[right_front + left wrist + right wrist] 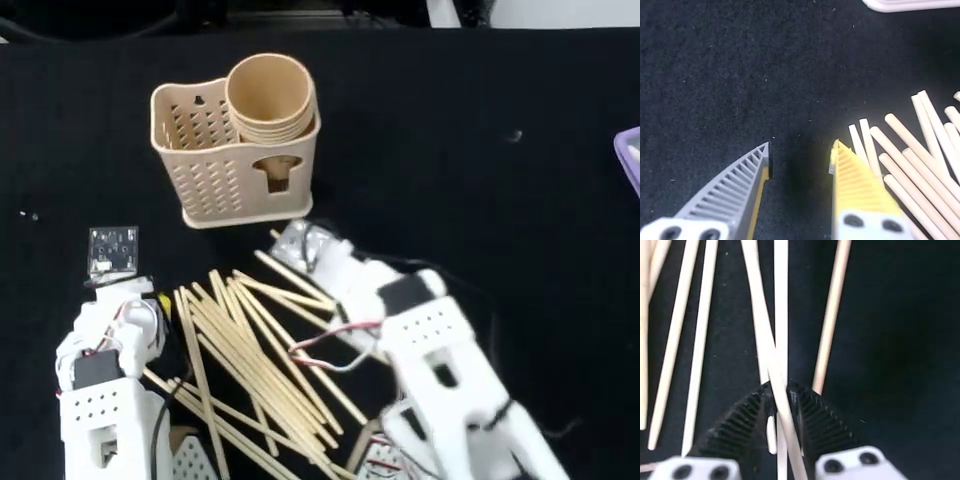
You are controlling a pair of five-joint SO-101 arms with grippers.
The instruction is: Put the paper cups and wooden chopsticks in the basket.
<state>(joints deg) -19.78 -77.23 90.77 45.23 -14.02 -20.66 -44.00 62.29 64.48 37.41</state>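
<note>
From the high view, the basket was seen standing upright toward the far side of the black bench, with the stacked paper cups already set in one of its compartments. The wooden chopsticks were seen scattered in a loose fan on the bench in front of it, between the left arm and the right arm. In the left wrist view, the left claw was held partly open over the cloth — nothing was gripped — with several chopstick ends lying just beside one of its tips. In the right wrist view, the right claw was found closed down on two crossed chopsticks — both pinched between its black jaws — while other sticks lay loose alongside.
</note>
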